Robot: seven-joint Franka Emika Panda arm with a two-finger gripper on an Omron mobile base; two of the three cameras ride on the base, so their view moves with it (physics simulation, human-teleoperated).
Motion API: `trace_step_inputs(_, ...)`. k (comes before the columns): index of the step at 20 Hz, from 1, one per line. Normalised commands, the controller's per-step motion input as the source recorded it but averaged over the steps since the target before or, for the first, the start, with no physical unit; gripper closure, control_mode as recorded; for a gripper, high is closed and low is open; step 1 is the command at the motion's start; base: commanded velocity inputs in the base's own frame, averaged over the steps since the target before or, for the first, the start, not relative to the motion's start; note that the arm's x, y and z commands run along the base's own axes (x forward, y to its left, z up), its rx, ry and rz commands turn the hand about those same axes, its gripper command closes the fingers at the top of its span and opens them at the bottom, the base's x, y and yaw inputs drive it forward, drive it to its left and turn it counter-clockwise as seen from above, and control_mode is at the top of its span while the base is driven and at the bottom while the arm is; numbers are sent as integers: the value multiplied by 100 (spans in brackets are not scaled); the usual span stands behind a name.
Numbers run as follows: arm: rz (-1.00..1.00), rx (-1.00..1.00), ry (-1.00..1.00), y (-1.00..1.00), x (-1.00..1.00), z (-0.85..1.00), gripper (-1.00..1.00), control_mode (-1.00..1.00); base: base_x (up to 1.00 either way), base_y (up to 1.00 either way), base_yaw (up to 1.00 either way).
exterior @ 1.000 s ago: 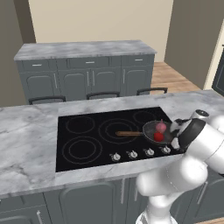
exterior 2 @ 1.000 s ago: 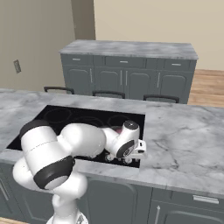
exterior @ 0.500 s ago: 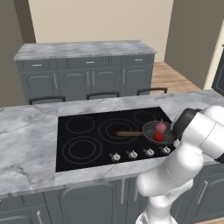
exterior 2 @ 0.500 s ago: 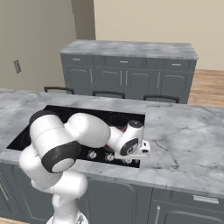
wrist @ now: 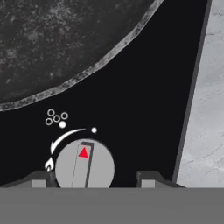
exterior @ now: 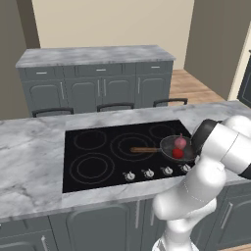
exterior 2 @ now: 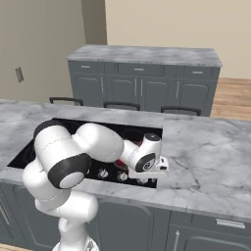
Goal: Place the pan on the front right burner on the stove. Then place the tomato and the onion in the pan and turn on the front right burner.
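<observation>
On the stove (exterior: 98, 147) at its front right, the pan (exterior: 169, 146) covers the front right burner, its wooden handle (exterior: 144, 150) pointing left. The onion (exterior: 180, 142) and the tomato (exterior: 178, 153) lie inside it, side by side. My gripper (wrist: 96, 180) hangs over the rightmost silver knob (wrist: 85, 166), its two tips wide apart on either side of the knob. The knob's red pointer aims up at the arc mark. The pan's rim (wrist: 105, 59) curves just beyond the knob. From the right base view, my gripper (exterior 2: 143, 176) is low at the stove's front right corner.
The other knobs (exterior: 148, 172) line the stove's front edge. Marble counter (wrist: 205, 109) starts right beside the rightmost knob. My arm's elbow (exterior: 220, 142) rises beside the pan. A grey cabinet island (exterior: 98, 78) and chair backs stand behind.
The jaws are still open, not closed onto the knob. My arm's elbow has swung up and right beside the pan. Pan, tomato and onion have stayed put.
</observation>
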Motion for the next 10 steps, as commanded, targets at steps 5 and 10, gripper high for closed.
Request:
trace_step_inputs(5, 21, 2, 0, 0, -30, -13, 100, -100, 0, 0, 0)
trace_step_inputs(10, 29, 4, 0, 0, -6, -8, 100, -100, 0, 0, 0)
